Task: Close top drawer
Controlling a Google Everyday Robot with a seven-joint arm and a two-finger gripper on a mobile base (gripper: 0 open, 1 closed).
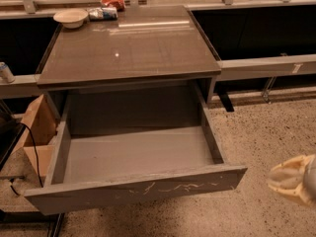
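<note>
1. Brown cardboard box (37, 127), open-topped: on the floor against the left side of the table, a black cable (32, 147) looping over its front
2. Shallow white round bowl (70, 18): on the table, back left corner
3. Crumpled silver-blue snack packet (102, 13) and red packet (113, 2): on the table's back edge, just right of the bowl
4. Glossy grey-brown square-topped table (148, 53): centre of view, backed against a long low ledge
5. Wide deep grey wood-grain top drawer (123, 191): directly under the table top, pulled far out toward the viewer, flat handleless front with pale scratches, front sitting slightly askew
6. Speckled beige terrazzo floor (266, 132): right of the table
7. Cream-coloured pincer (294, 179): low at the right edge, right of the table, apart from the drawer's front right corner, touching nothing; closed
</note>
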